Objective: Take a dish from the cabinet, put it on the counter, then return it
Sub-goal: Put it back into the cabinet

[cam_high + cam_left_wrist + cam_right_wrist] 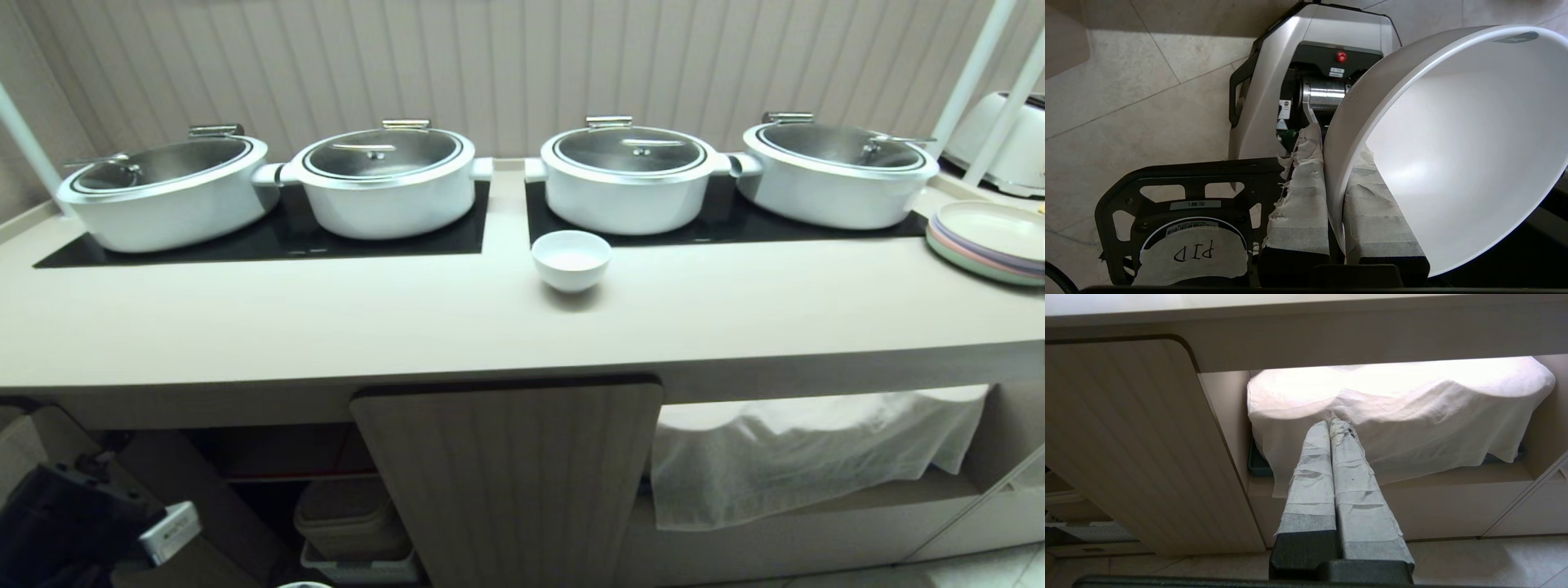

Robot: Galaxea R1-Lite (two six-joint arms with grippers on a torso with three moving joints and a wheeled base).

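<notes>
**Left gripper pinching a white bowl low beside the cabinet**

Left gripper [1336,192] of mine is clamped on the rim of a small round white ceramic bowl [1457,151]: one tape-wrapped finger [1300,204] presses its outer wall, the other lies inside. I hold it tilted above the tiled floor [1126,122] and my silver base [1306,73], low at my left.

A second small white bowl [571,260] stands upright on the long cream-beige counter [326,318], just in front of the four white lidded pots [627,178].

My right gripper [1331,428] has its taped fingers pressed together on nothing, pointing at a white cloth [1412,412] draped in the open bay beside the ribbed beige cabinet door [1135,449].
</notes>
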